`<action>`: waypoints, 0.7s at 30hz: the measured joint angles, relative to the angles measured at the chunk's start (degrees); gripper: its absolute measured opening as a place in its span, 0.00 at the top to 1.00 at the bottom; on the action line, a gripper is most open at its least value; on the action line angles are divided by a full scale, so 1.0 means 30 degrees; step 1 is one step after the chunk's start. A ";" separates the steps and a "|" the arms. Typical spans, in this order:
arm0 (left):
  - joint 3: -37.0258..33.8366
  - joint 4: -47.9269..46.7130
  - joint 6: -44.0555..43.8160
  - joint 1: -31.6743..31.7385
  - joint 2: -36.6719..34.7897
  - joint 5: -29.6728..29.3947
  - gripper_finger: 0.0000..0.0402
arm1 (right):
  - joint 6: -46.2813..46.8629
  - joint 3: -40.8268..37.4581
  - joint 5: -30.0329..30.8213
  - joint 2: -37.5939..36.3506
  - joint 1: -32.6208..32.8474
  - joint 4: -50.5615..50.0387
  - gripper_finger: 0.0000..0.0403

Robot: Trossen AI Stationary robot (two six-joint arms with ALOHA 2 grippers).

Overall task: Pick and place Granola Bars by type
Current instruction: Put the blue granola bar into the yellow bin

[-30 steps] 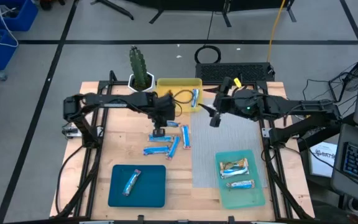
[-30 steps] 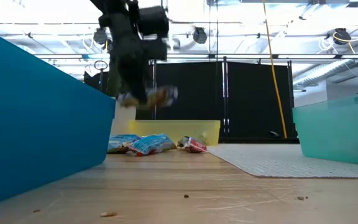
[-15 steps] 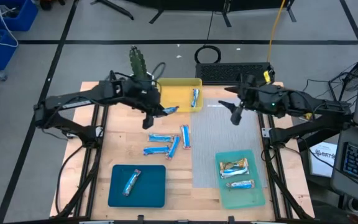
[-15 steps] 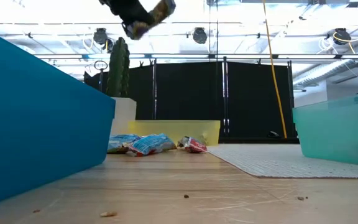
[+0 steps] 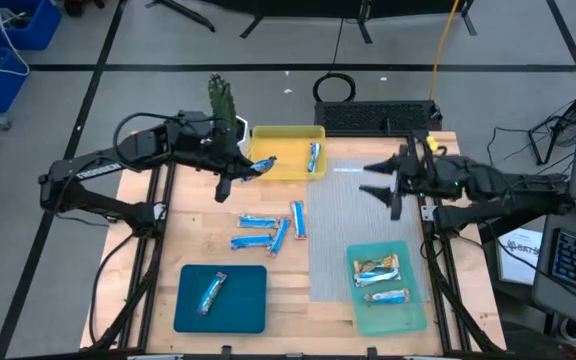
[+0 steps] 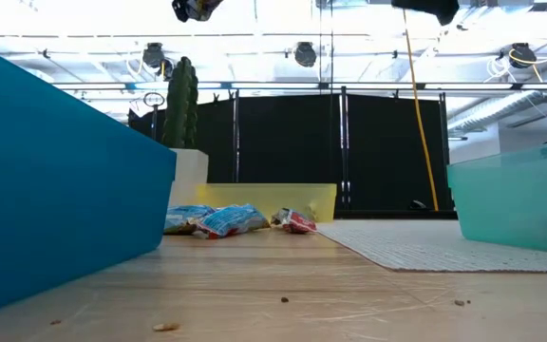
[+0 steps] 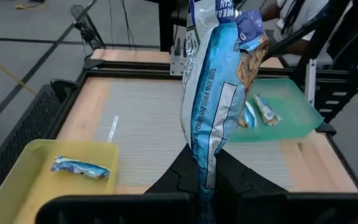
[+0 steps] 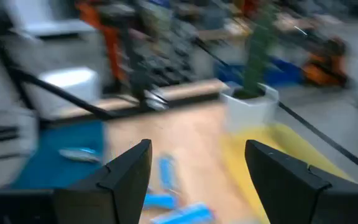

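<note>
My left gripper [image 5: 236, 172] is clamped shut on a blue-and-white granola bar [image 5: 261, 165], holding it in the air over the left edge of the yellow tray [image 5: 286, 135]. In the left wrist view the bar [image 7: 216, 93] stands up from between the fingers [image 7: 179, 180]; its wrapper print is only partly readable, so I won't quote it. The left arm reaches in from the left side, bent at the elbow, wrist near the cactus pot [image 5: 225, 110].

The yellow tray holds one blue bar [image 5: 314, 156] at its right end. The dark blue tray [image 5: 190, 310], near left, holds one blue bar [image 5: 211, 293]. The light teal tray [image 5: 408, 310], near right, holds a tan bar [image 5: 376, 267] and another bar [image 5: 385, 296] just nearer.

Loose blue bars [image 5: 271, 228] lie on the wooden table [image 5: 148, 270] between the trays.

My right gripper [image 5: 383, 185] hangs open and empty over the grey mat [image 5: 338, 240], its arm stretched in from the right.
</note>
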 joint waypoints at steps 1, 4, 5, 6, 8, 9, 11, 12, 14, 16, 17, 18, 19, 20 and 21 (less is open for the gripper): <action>-0.0002 -0.0067 0.0001 0.0000 -0.0145 0.0094 0.95 | -0.0134 -0.0906 -0.0482 -0.0462 0.0074 0.1164 0.38; -0.0002 0.0294 0.0063 0.0000 -0.0526 0.0146 0.96 | 0.0376 -0.3337 -0.0344 -0.1810 0.0272 0.3107 0.38; -0.0002 0.0227 0.0071 0.0006 -0.0661 0.0145 0.96 | 0.0649 -0.4007 -0.0122 -0.2179 0.0317 0.3442 0.38; -0.0002 0.0191 0.0085 0.0034 -0.0774 0.0142 0.96 | 0.0921 -0.4618 0.0186 -0.2491 0.0430 0.3750 0.38; -0.0002 0.0239 0.0093 0.0084 -0.1022 0.0137 0.96 | 0.1200 -0.5745 0.0595 -0.3067 0.0732 0.4444 0.38; -0.0002 0.0171 0.0080 0.0095 -0.1150 0.0138 0.96 | 0.1279 -0.6261 0.1052 -0.3329 0.0895 0.4807 0.38; -0.0002 0.0234 0.0087 0.0095 -0.1395 0.0138 0.96 | 0.1275 -0.7116 0.2361 -0.3803 0.1272 0.5646 0.38; -0.0002 0.0176 0.0087 0.0095 -0.1519 0.0138 0.96 | 0.1242 -0.7509 0.3032 -0.3974 0.1451 0.6085 0.38; -0.0002 0.0217 0.0171 0.0095 -0.1704 0.0138 0.95 | 0.1217 -0.8103 0.3810 -0.4285 0.1812 0.6668 0.38; -0.0002 0.0177 0.0407 0.0098 -0.1795 0.0138 0.95 | 0.1273 -0.8538 0.4170 -0.4420 0.2128 0.7055 0.38; -0.0002 0.0202 0.0587 0.0147 -0.1796 0.0152 0.95 | 0.1273 -0.8790 0.4221 -0.4485 0.2259 0.7219 0.38; -0.0002 0.0184 0.0737 0.0254 -0.1782 0.0237 0.96 | 0.1283 -0.9044 0.4253 -0.4518 0.2367 0.7443 0.38; -0.0002 0.0115 0.0878 0.0387 -0.1768 0.0404 0.96 | 0.1426 -0.9248 0.4393 -0.4524 0.2482 0.7584 0.38; -0.0002 0.0047 0.0966 0.0538 -0.1759 0.0455 0.96 | 0.1699 -0.9432 0.4716 -0.4524 0.2598 0.7633 0.38; -0.0002 0.0008 0.1020 0.0681 -0.1754 0.0437 0.96 | 0.2017 -0.9691 0.5038 -0.4546 0.2714 0.7675 0.38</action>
